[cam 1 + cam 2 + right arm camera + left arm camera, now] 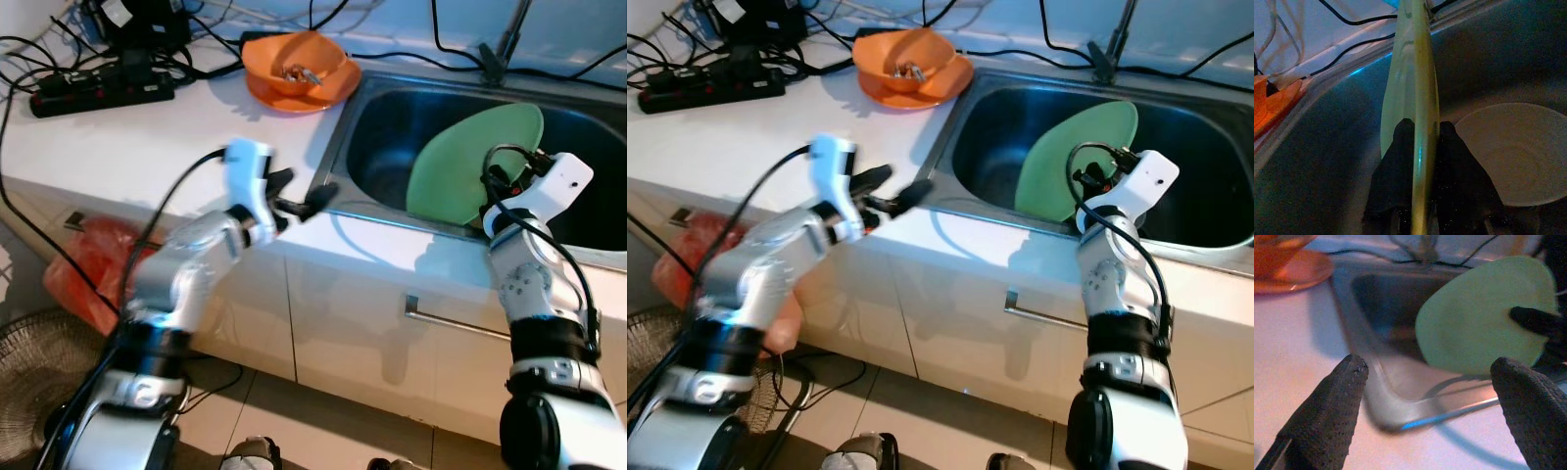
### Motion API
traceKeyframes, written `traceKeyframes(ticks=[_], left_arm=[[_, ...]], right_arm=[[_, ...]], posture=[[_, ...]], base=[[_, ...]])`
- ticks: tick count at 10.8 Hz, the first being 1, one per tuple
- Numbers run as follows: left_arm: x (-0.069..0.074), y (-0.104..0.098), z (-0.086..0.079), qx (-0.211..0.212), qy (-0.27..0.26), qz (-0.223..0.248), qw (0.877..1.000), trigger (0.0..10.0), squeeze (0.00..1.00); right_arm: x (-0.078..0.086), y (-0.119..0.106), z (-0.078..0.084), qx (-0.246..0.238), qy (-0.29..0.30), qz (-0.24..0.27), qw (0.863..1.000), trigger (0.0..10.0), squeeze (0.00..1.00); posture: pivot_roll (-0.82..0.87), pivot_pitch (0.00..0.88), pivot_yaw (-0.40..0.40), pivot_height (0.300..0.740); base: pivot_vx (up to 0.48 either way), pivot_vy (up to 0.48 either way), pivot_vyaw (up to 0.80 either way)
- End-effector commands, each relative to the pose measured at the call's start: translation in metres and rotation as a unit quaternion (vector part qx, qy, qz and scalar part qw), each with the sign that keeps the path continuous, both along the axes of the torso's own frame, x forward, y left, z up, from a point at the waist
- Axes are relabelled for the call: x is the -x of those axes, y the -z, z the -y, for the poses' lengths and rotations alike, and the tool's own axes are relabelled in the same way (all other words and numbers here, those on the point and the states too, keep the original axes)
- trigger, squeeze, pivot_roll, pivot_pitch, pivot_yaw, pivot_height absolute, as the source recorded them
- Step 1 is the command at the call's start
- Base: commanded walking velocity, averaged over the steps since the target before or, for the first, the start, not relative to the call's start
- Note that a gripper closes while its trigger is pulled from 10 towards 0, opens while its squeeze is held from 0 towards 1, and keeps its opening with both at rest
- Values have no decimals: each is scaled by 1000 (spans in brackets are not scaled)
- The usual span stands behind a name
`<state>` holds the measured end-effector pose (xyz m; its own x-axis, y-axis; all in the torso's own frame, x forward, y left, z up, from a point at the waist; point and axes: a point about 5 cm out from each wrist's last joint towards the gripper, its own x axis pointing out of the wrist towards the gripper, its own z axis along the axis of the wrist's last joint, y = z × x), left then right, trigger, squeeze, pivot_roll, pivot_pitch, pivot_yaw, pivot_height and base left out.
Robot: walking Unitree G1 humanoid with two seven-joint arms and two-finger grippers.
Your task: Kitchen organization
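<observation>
Left eye view takes in a white table (137, 147) with cupboard doors below it and a steel sink (392, 117) sunk into its right half; the sink's far right end runs out of the picture. Standing on edge inside the sink is a green plate (460, 166), tilted, its lower rim hidden behind the sink's near wall. The right tool (1420, 139) is closed on that plate: in the right wrist view one black finger lies on each face of the rim, the plate seen edge-on between them. Beside the fingers in that view a pale round dish (1518, 152) lies on the sink floor, partly cut off by the tool.

The left tool (299, 196) hangs over the table at the sink's near left corner, its arm blurred. Its two fingers stand wide apart with nothing between them (the left wrist view looks through the gap at the sink corner and the green plate).

At the back of the table, just beside the sink's far left corner, sits an orange bowl (294, 64) on an orange plate (333, 86); small things lie in the bowl, too small to tell. Further left a black power strip (98, 96) lies among tangled cables. From the cupboard handle at the left hangs a red bag (93, 259), partly hidden by the left arm.
</observation>
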<state>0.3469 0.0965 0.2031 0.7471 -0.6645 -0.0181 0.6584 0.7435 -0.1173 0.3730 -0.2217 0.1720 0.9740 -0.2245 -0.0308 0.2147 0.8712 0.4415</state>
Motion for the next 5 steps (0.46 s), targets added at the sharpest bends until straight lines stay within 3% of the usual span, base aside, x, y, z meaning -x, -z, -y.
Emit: traceKeyframes(ticks=[1, 2, 3, 4, 5], left_arm=[[-2, -4, 15, -14, 27, 22, 999, 10000, 675], [-3, -5, 23, -22, 39, 36, 998, 10000, 557], [-5, -6, 32, -26, 53, 43, 997, 10000, 306], [-5, -6, 34, -26, 56, 45, 997, 10000, 129], [-6, -7, 36, -24, 59, 49, 997, 10000, 20]], right_arm=[[-2, 6, 0, 18, 11, -17, 1000, 0, 0], [-5, 9, 1, 29, 21, -30, 999, 0, 0], [-8, 14, 4, 48, 38, -58, 996, 0, 0], [-9, 15, 4, 54, 36, -65, 996, 0, 0], [-11, 16, 2, 72, 30, -74, 994, 0, 0]], posture=[[87, 88, 48, 740], [87, 88, 48, 740], [87, 88, 48, 740], [85, 90, 55, 740], [85, 92, 53, 740]], base=[[0, 0, 0], [0, 0, 0], [0, 0, 0], [0, 0, 0], [0, 0, 0]])
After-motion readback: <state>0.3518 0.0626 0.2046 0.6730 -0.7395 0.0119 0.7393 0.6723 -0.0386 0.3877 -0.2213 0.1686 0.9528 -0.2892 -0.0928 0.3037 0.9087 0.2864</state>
